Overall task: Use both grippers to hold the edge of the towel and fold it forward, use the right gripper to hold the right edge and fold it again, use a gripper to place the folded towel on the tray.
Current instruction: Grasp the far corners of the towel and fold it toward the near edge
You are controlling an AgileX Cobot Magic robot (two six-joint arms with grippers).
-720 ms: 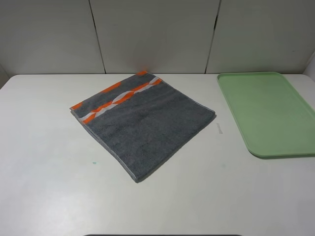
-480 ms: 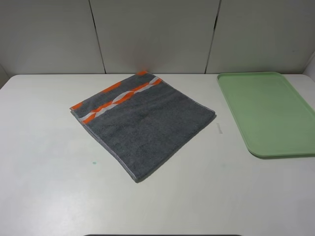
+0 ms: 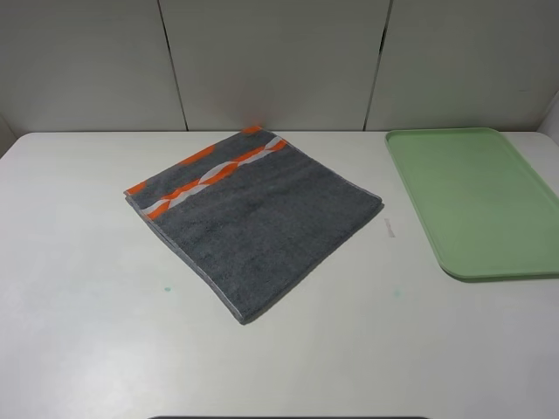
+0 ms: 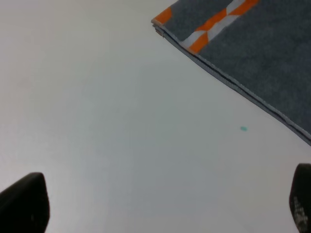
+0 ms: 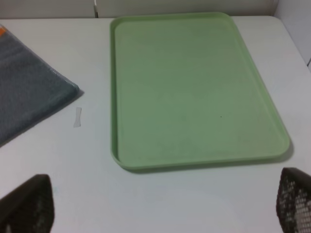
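- Overall, my reading is that none of the task is done. No fold has been made by the claws, nothing is held, and the tray carries nothing. Both folds and the placing remain.
- The table (image 3: 87,288) is a smooth, matt white sheet that runs under both claws. Neither claw touches anything on it.
- The tray (image 5: 194,87) lies straight ahead of the right claw and apart from it. It is a flat rectangle of pale-green plastic with rounded corners and a low raised rim.
- The towel (image 3: 262,223) lies flat ahead of the left claw, off toward the other arm's side, and is well apart from the left claw's fingertips. Only one soft, thick corner shows ahead of the right claw, on the side away from the tray. The cloth is dark grey, nubbly terry, turned cornerwise on the table. It looks more than one layer thick at the border, so I cannot tell whether it started doubled.
- The left claw (image 4: 163,201) is spread wide with nothing between its black tips.
- The right claw (image 5: 160,204) is likewise spread wide and bare. Its tips have a ribbed, mesh-like face.
- The edge (image 4: 238,87) nearest the left claw is a thin, pale stitched hem, straight and slightly raised.
- The stripes (image 3: 210,175) are wavy bands of orange and white at the towel's end farthest from both claws.
- A pale scrap (image 5: 77,117) lies between the towel's corner and the tray, ahead of the right claw.
- A teal speck (image 4: 243,128) sits between the left claw and the hem.
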